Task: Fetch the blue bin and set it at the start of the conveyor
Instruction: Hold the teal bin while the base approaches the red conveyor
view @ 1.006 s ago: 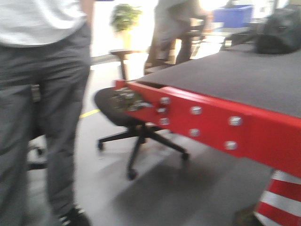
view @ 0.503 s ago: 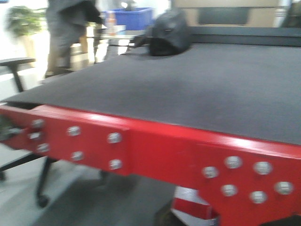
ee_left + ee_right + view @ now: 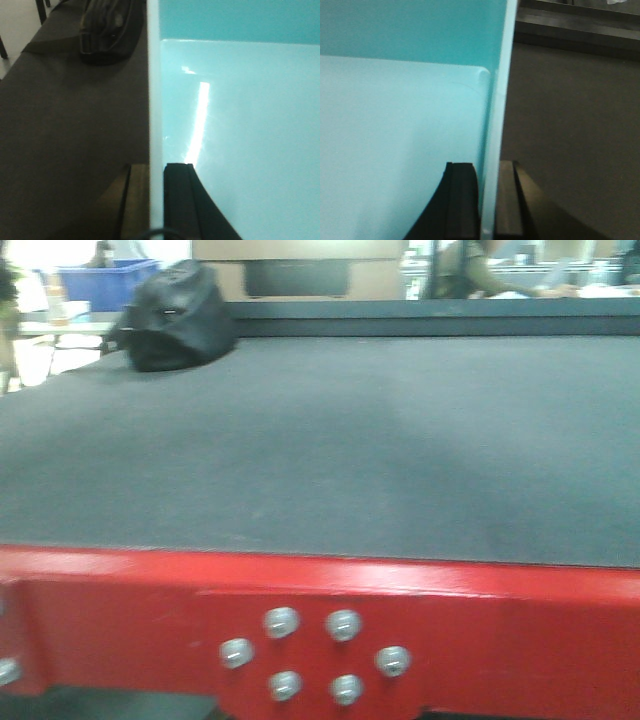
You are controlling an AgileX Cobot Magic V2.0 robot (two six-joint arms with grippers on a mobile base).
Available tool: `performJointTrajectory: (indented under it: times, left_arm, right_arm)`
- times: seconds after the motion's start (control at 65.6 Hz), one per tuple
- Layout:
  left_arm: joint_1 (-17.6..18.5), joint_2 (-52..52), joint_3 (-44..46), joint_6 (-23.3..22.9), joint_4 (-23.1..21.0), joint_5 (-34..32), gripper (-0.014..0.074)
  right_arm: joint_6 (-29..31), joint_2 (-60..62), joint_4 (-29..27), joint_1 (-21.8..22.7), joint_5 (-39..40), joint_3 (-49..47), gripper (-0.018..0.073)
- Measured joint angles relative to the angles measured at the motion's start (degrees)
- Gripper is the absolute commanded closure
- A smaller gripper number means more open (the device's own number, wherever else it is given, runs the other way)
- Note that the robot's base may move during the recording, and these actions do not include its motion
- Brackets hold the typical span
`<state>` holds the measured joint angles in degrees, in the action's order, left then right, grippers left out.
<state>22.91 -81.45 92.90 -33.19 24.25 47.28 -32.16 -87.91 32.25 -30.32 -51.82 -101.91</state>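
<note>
Left gripper: closed on the left wall of the blue bin, one finger inside and one outside.
Right gripper: pinching the bin's right wall the same way.
Bin position: held between both grippers, with the conveyor start's belt just beyond each gripped wall; whether it touches the belt is unclear.
Red frame: level across the front view; half a second ago it slanted.
Black bag: far left on the belt, previously nearer centre.
</note>
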Motion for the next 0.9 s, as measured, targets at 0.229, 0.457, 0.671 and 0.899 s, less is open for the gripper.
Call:
performJointTrajectory:
  times: [0.229,0.457,0.671,0.899]
  left_arm:
    - [0.0,0.0,0.0,0.0,0.0,0.0,0.0707]
    - [0.0,0.0,0.0,0.0,0.0,0.0,0.0707]
    - [0.0,0.0,0.0,0.0,0.0,0.0,0.0707]
    - [0.0,0.0,0.0,0.0,0.4,0.37,0.0707]
  right_arm:
    - [0.0,0.0,0.09,0.0,0.0,0.0,0.0713]
    - [0.0,0.0,0.09,0.0,0.0,0.0,0.0713]
    - [0.0,0.0,0.09,0.0,0.0,0.0,0.0713]
    - [0.0,0.0,-3.71,0.1,-1.22,0.0,0.0713]
